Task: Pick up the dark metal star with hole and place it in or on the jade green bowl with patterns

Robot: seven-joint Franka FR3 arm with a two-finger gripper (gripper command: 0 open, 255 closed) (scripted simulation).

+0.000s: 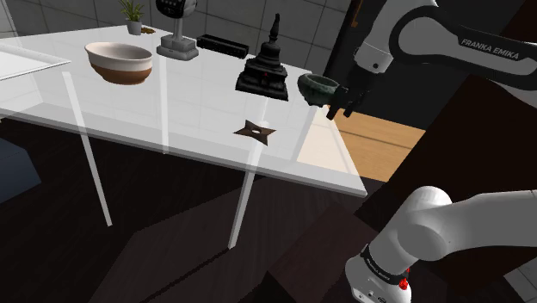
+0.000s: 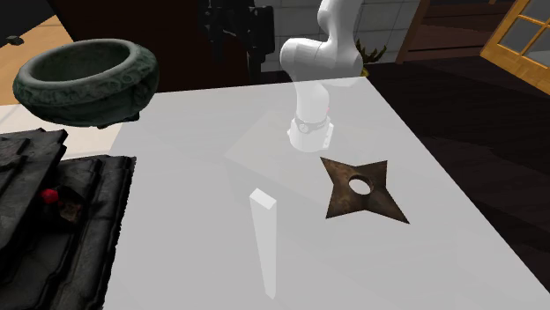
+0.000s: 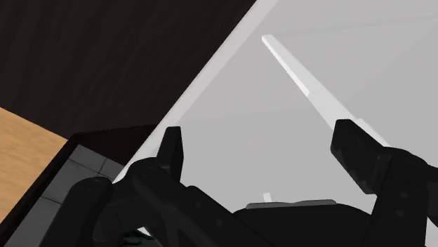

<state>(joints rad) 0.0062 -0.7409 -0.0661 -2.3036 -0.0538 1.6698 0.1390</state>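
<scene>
Where arm (image 1: 482,43) reads FRANKA EMIKA, gripper (image 3: 260,137) spread, star (image 1: 255,131) on table (image 1: 189,96).

I count one star (image 1: 256,131). Two bowls: one green bowl (image 1: 318,86), one white-brown bowl (image 1: 119,62). One pagoda (image 1: 263,65), one plant (image 1: 132,13), one table (image 1: 185,108).

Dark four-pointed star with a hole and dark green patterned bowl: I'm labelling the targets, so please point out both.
Dark four-pointed star with a hole (image 2: 383,202), second exterior view, on the arm beside the hole.
Dark green patterned bowl (image 2: 84,97), second exterior view, on the outer front wall.
</scene>
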